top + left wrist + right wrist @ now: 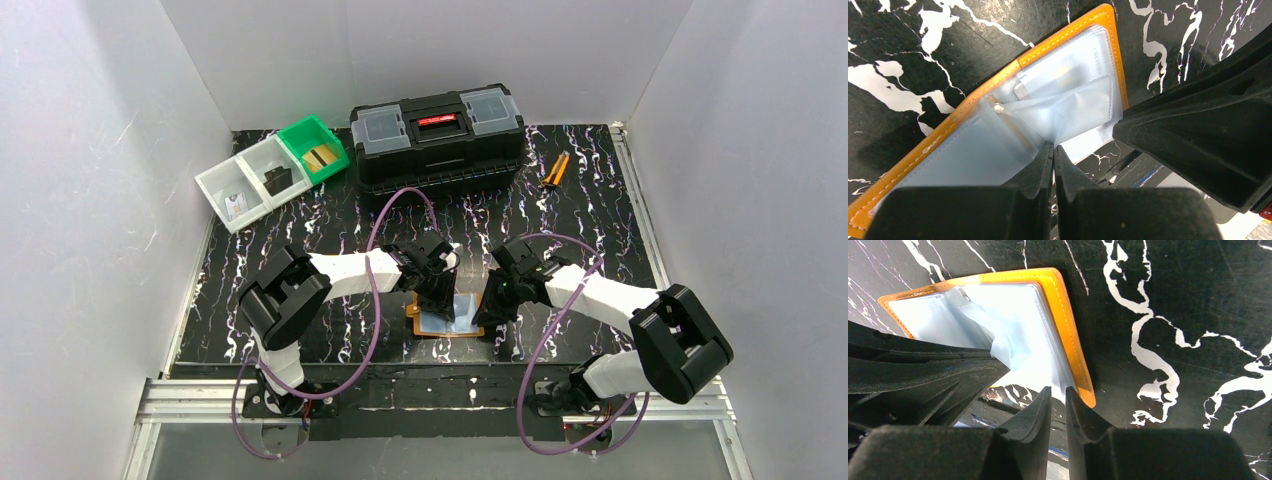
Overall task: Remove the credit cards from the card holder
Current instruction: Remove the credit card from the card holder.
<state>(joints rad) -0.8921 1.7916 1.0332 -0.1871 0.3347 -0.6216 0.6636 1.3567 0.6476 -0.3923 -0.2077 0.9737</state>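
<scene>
Card holder open on table; toolbox, bins, pliers well behind

Black toolbox at back; bins left; pliers right.

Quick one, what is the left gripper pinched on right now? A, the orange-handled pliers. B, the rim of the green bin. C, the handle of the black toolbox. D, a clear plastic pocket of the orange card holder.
D: the left wrist view shows the left gripper shut on a fold of clear plastic pocket inside the open card holder.
</scene>
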